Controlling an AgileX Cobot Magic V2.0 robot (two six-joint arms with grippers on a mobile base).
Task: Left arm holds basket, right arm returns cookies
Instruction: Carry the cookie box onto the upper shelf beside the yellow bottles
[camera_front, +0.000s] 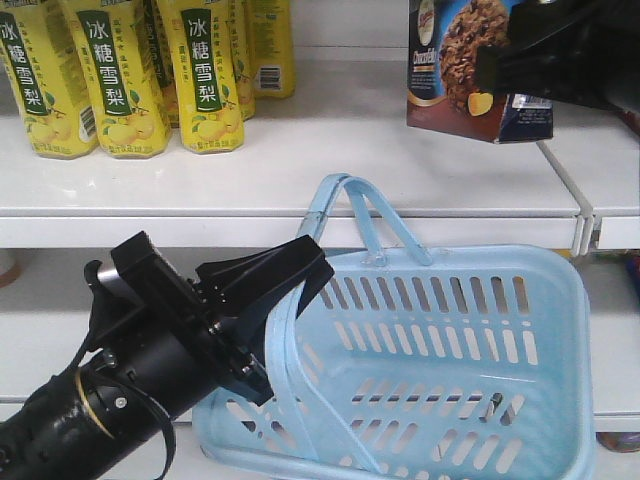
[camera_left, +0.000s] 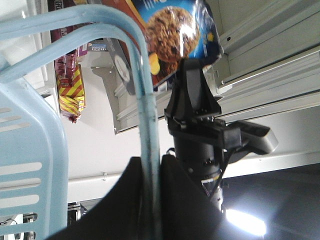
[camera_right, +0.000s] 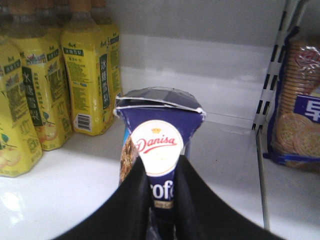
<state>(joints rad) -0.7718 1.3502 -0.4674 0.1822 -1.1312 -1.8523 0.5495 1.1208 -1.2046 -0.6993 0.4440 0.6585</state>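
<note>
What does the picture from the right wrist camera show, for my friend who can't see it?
The right end effector pinches a dark navy cookie carton with a white oval logo, held above a white shelf. Yellow drink bottles stand to the left and a bag of round biscuits on the right.

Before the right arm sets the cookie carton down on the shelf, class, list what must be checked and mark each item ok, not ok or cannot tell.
1. Right hand shut on the cookie carton: ok.
2. Carton above the white shelf, not over the basket: ok.
3. Bare shelf between the yellow bottles and the biscuit packs: ok.
4. Carton upright: not ok, it looks tilted in the front view.
5. Left hand shut on the basket handle: ok.
6. Carton base clear of the shelf: cannot tell.
</note>
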